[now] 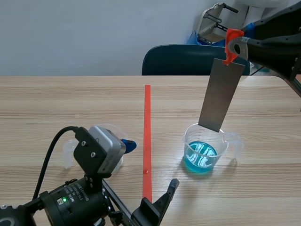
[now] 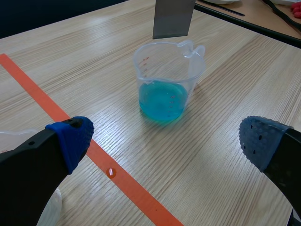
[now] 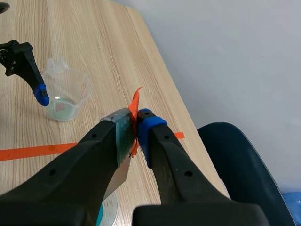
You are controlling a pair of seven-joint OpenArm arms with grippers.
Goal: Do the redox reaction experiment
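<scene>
While the right gripper [image 3: 135, 125] is clenched on an orange clip [image 1: 232, 43] high over the far right of the table [image 1: 70, 103], a grey metal plate [image 1: 221, 94] hangs down from that clip, a little tilted in the scene view. Its lower edge sits just above the rear rim of a clear plastic measuring beaker [image 1: 190, 141] and, in the left wrist view, is apart from the blue liquid [image 2: 161, 101] that fills only the beaker's lowest part. This beaker stands to the right of the orange-red tape line [image 1: 147, 136], its handle toward the right arm's side.

Low at the near left, the left gripper [image 2: 167, 141] is released – its blue-padded fingers [image 2: 75, 139] stand wide apart with nothing between them, and the blue-liquid beaker stands ahead of them. A second clear beaker [image 3: 77, 84] stands left of the tape, just beside this gripper's far finger, touching or not I cannot tell.

Red graduation marks run down the first beaker's wall – too small to read. White print on the left arm's wrist is likewise unreadable. A dark blue chair [image 1: 178, 60] stands behind the table's far edge.
</scene>
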